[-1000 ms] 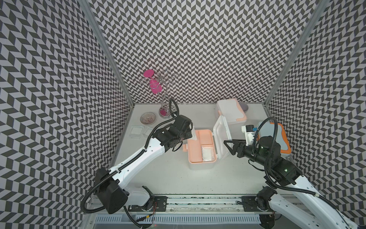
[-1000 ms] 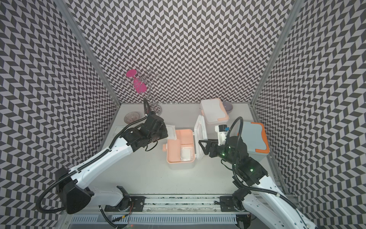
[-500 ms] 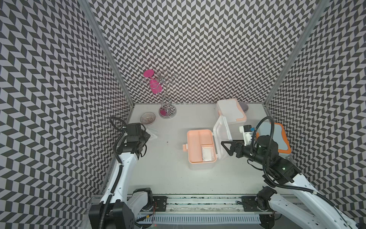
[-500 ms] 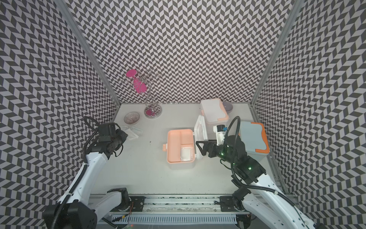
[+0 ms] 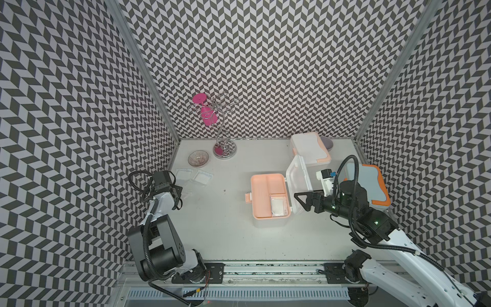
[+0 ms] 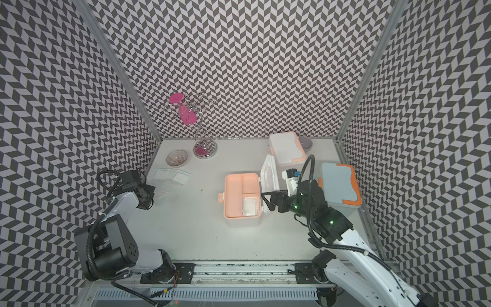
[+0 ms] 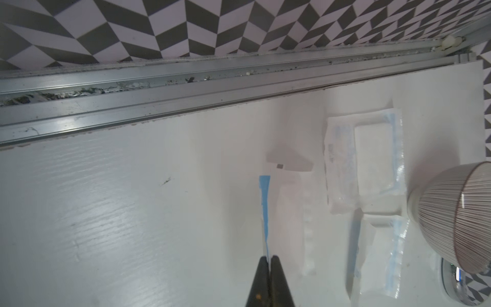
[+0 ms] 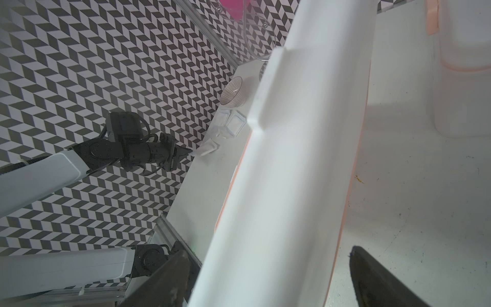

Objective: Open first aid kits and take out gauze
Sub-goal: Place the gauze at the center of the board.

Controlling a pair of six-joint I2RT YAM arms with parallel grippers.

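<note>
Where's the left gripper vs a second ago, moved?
Yes. The left gripper has swung away from the open white kit toward the robot's left wall. It is now beside the gauze packets near the ribbed bowl, shut on another gauze packet.

Bright, even light from overhead fills both top views, which are sharp, with only faint soft shadows on the pale counter [image 5: 225,234] and chevron walls [image 5: 265,66] splaying toward the frame edges. In the left wrist view the counter shows streaky glare and one packet of gauze [image 7: 382,255] is smeared; in the right wrist view the near first aid kit [image 8: 292,159] is washed out and soft.
</note>
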